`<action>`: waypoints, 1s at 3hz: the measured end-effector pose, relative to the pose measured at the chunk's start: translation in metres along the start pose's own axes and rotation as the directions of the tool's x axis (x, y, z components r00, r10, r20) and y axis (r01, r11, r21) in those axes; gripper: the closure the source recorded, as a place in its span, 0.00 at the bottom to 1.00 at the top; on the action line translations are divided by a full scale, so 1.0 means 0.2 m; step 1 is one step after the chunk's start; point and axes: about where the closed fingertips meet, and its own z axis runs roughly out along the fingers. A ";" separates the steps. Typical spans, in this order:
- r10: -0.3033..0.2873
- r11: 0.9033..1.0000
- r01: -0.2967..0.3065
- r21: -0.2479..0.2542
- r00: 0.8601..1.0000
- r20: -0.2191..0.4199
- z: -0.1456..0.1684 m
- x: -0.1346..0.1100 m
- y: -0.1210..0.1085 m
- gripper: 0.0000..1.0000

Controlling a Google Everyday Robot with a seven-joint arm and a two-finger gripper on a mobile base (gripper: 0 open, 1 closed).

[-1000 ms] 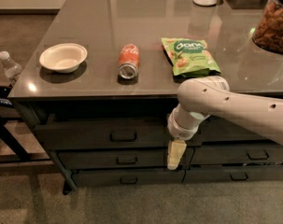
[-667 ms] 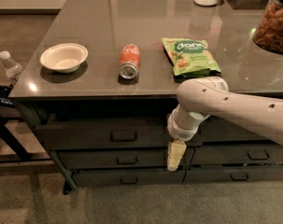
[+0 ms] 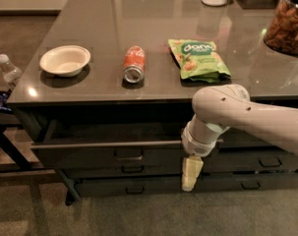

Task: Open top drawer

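Note:
The top drawer [image 3: 89, 156] is the wide dark grey one under the left part of the counter. It stands a little way out, its lighter grey top rim [image 3: 104, 144] showing with a dark gap behind it. Its small loop handle [image 3: 128, 155] is at the centre of the front. My gripper [image 3: 192, 173] is cream coloured and points down at the drawer's right end, right of the handle and not on it. The white arm [image 3: 247, 117] reaches in from the right.
On the counter [image 3: 138, 14] lie a white bowl [image 3: 65, 60], a red soda can [image 3: 133, 64] on its side and a green chip bag [image 3: 198, 58]. Shallower drawers [image 3: 131, 186] sit below, and narrower ones [image 3: 266, 161] to the right. A black frame [image 3: 3, 136] stands at left.
The top drawer's front and handle have come forward, showing its light rim. My gripper has moved slightly toward the camera.

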 end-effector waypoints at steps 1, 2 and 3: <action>0.065 0.996 -0.066 -0.055 0.998 -0.023 -0.08 0.11 0.21 0.00; 0.062 0.996 -0.063 -0.058 0.998 -0.020 -0.08 0.11 0.22 0.00; 0.074 0.993 -0.076 -0.085 0.997 -0.027 -0.08 0.14 0.29 0.00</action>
